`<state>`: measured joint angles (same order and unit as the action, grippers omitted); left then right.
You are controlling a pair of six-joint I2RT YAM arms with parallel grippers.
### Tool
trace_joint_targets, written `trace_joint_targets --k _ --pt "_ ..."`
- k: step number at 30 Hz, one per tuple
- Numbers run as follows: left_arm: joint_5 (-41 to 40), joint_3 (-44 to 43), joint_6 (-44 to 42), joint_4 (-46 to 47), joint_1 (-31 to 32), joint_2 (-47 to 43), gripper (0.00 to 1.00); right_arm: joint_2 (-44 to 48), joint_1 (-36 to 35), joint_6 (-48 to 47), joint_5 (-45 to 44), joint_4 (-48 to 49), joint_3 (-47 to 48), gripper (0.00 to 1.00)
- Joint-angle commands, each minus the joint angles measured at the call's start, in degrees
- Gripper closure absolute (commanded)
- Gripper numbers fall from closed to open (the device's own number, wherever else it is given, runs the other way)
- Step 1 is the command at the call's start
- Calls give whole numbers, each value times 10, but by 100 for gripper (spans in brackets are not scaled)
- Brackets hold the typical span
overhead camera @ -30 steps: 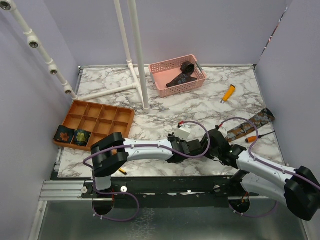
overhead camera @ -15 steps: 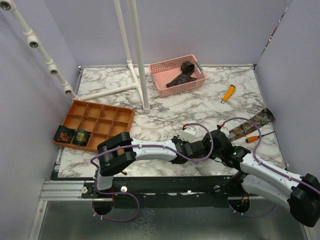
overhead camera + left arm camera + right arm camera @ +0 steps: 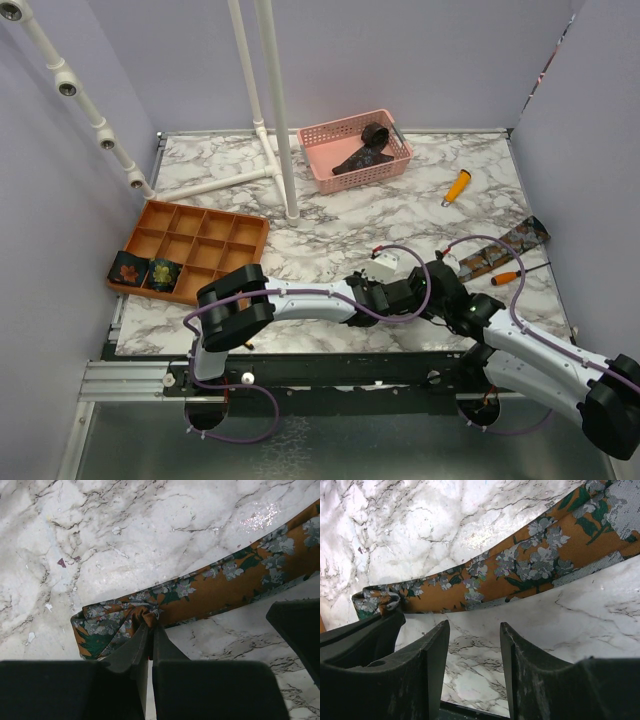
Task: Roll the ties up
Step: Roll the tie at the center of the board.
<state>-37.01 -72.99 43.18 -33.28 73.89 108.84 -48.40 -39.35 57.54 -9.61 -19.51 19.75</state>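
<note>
Pale lilac walls enclose a white-and-grey marbled tabletop (image 3: 330,215), and both arms reach over its near right part. A long orange fabric necktie with grey and green flowers (image 3: 220,587) lies flat there, running from the right edge toward the front centre. The left gripper (image 3: 150,630) has its fingers pressed together on the tie's bunched, folded end, the cloth puckered at their tips. The right gripper (image 3: 472,635) hovers just beside it, jaws parted over bare marble, holding nothing. Two rolled floral ties (image 3: 128,268) sit in the near-left compartments of an orange partitioned tray (image 3: 210,235). A dark tie (image 3: 362,155) lies in a pink plastic basket (image 3: 350,180).
</note>
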Motion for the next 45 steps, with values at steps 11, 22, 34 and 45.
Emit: trace_joint_targets --k 11,22,34,45 --pt "11 -32 -11 10 -8 44 76 18 -1 -13 9 -22 8 50" --pt "25 -2 -7 18 -8 -13 49 31 -1 -18 3 -33 14 48" --pt "30 34 -3 17 -8 -99 36 1 -1 -49 46 -3 37 43" --pt "73 188 7 90 -96 -301 24 -83 -2 -103 179 116 73 37"
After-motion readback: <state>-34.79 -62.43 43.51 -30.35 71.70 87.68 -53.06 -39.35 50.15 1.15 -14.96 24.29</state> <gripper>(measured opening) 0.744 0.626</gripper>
